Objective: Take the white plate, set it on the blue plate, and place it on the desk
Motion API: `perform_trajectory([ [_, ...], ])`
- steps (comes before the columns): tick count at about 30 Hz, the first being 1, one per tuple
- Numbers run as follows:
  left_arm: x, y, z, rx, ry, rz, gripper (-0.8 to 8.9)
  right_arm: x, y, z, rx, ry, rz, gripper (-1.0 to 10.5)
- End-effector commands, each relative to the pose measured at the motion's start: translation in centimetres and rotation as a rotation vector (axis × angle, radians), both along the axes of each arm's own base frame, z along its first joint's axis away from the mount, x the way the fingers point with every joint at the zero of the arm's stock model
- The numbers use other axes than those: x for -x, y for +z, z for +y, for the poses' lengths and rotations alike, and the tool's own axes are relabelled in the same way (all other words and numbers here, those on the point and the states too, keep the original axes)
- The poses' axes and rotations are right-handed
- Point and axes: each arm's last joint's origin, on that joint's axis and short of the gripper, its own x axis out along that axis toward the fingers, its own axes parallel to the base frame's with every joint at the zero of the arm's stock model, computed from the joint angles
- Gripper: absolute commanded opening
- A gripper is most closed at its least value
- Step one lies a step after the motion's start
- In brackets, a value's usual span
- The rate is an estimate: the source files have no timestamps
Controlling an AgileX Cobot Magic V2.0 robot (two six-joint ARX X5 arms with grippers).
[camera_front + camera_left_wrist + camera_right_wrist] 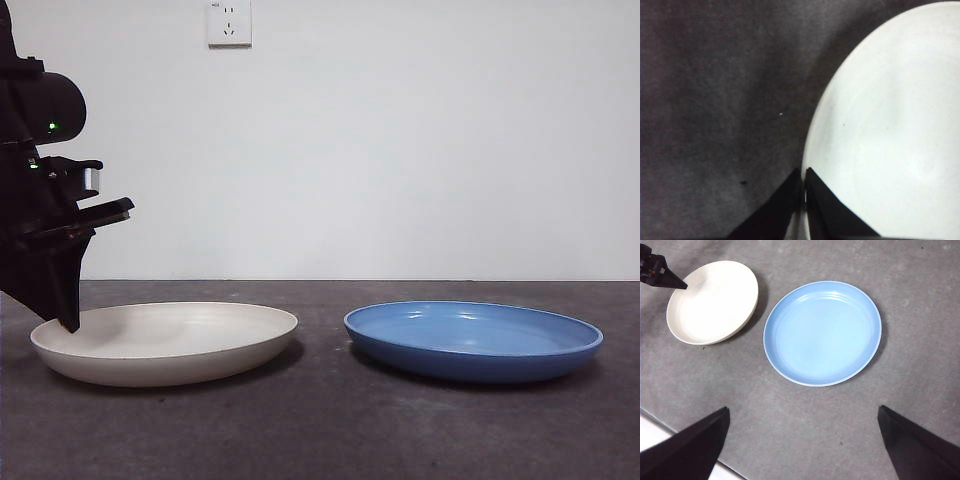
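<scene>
Jaws of the left gripper [803, 172] pinch the outer rim of the round cream-white matte plate [165, 341], which rests on the mottled dark grey desk [320, 430] beside the glossy round blue plate [473, 339], apart from it. Right gripper [802, 427] hangs above, jaws wide apart.

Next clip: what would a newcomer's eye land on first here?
Two matching shallow round plates apart on the dark grey desk: a matte cream-white plate and a glossy blue plate. The black left gripper pinches the white plate's outer rim; the right gripper hangs open above.
</scene>
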Motion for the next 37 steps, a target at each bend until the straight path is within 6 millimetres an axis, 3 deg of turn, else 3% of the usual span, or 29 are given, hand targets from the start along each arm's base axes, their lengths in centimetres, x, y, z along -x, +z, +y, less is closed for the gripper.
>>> perform_trajectory([
  [1,-0.6,0.4,0.2,0.002,0.009,-0.025,0.1,0.0,0.5,0.0,-0.005,0.004,-0.022,4.7],
  [5,-0.2,2.2,0.6,0.012,0.026,-0.082,0.1,0.0,0.5,0.0,-0.005,0.004,-0.022,4.7],
  [11,0.9,7.1,0.6,0.076,0.011,-0.208,0.09,0.0,0.5,0.0,-0.004,0.004,-0.023,4.7],
  [15,1.6,10.1,-0.4,0.165,-0.013,-0.281,0.1,-0.1,0.6,0.1,-0.005,0.004,-0.03,4.7],
  [19,1.9,11.8,-2.4,0.195,-0.059,-0.32,0.1,-0.1,0.6,0.1,-0.011,-0.001,-0.033,4.7],
  [26,1.7,11.5,-7.3,0.255,-0.157,-0.331,0.1,-0.2,0.7,0.1,-0.028,-0.024,-0.036,4.7],
  [37,-1.5,8.4,-15.0,0.237,-0.251,-0.246,0.1,0.5,1.1,0.0,-0.04,-0.037,-0.059,4.7],
])
